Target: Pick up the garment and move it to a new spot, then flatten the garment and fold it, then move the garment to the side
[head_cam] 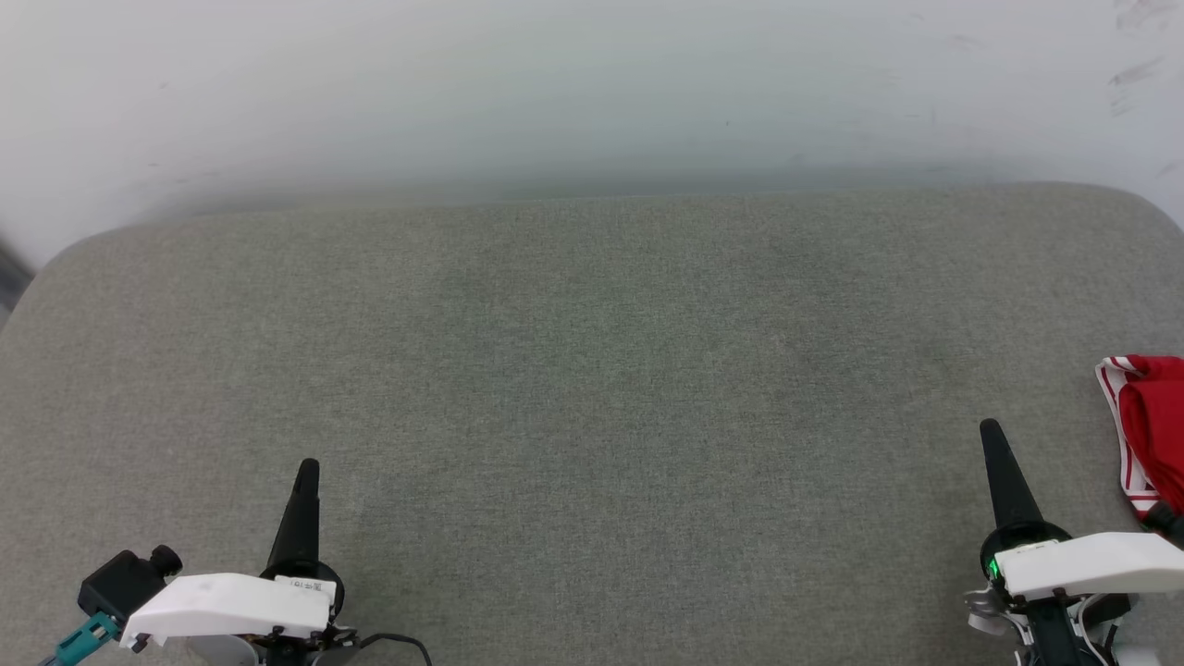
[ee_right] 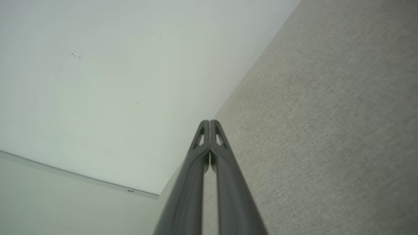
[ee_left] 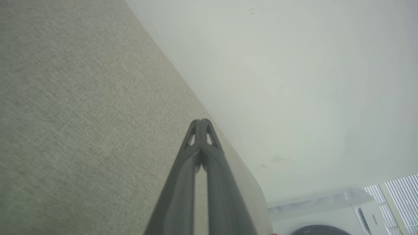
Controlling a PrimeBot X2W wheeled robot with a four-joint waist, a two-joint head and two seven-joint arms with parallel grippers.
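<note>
Left gripper, right gripper: jaws together, empty. Garment, apparently bunched, far right on cushion.

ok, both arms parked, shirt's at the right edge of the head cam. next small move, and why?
Probably open the right gripper and swing it toward the garment. Its jaws are shut on nothing, and the garment lies bunched on the grey cushion at the head view's right edge, just right of that gripper and apart from it. The left gripper, also shut, sits far across the cushion.
</note>
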